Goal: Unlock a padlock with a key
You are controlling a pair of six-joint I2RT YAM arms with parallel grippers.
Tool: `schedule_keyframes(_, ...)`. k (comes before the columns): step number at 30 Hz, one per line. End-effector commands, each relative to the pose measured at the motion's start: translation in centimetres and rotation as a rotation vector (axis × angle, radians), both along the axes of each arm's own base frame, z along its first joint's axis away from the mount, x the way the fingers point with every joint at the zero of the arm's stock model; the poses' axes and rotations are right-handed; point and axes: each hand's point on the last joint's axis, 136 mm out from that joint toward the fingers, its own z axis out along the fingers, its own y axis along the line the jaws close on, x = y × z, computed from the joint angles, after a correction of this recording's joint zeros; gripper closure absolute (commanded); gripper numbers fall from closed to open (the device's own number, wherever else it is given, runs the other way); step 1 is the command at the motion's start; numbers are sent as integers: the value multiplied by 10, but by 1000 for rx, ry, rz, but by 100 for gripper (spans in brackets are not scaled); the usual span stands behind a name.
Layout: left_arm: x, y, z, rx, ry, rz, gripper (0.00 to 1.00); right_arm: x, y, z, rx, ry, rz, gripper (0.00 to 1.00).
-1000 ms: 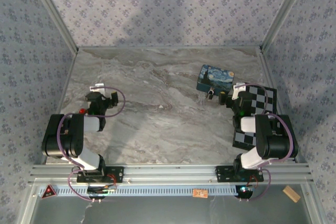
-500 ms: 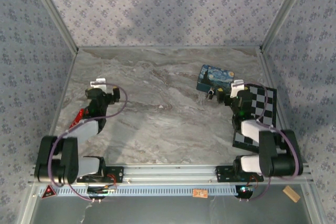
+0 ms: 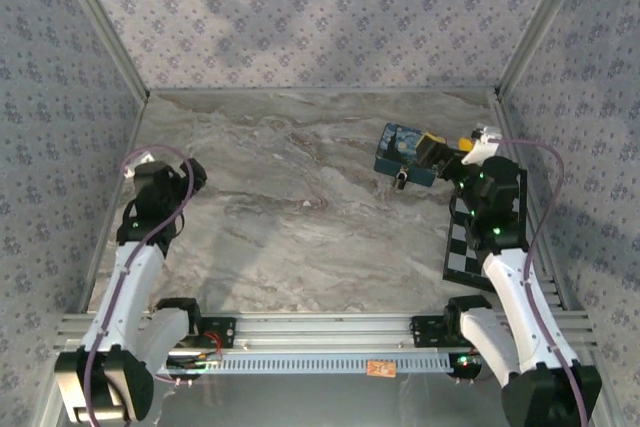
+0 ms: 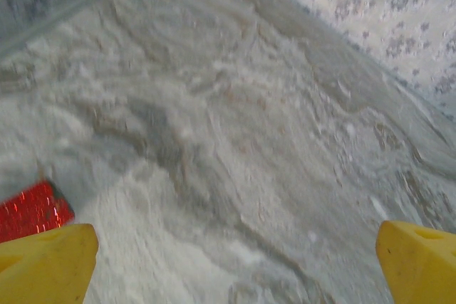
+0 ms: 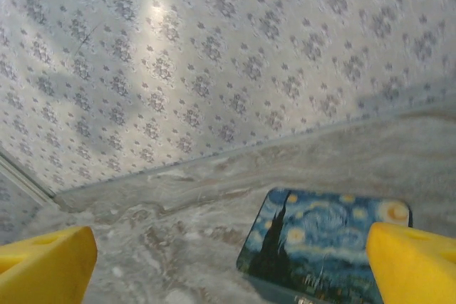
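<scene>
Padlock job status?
Done: nothing visible; the padlock hangs on the front of the blue box, untouched. In hand: nothing; left gripper and right gripper are open and empty, the right near the box. Left: get a key, hold the lock, unlock.

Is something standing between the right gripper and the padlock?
Partly: a corner of the blue box lies between the open right gripper and the padlock, which sits at the box's near edge. Nothing covers it.

one padlock (image 3: 400, 180), one box (image 3: 398, 148)
</scene>
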Motion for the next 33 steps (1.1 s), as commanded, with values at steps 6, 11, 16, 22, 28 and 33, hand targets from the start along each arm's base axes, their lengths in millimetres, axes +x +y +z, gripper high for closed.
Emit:
schedule_keyframes(6,-25,-57,-6,-191,-12,-290,0,-29,61,-49,-36,216,289,1)
schedule_keyframes(11,-34,-51,5,-171,-87,-262,0,-54,139,-64,-208,286,529,1)
schedule_keyframes(16,-50,-38,13,-137,-185,-186,0,-90,220,-93,-374,345,742,4)
schedule_keyframes(22,-62,-31,13,-105,-189,-157,0,-128,287,-123,-612,420,848,7)
schedule_keyframes(28,-64,-29,15,-84,-188,-152,0,-162,325,-154,-739,498,982,9)
schedule_keyframes(33,-66,-25,16,-68,-200,-133,0,-188,353,-175,-816,560,1091,11)
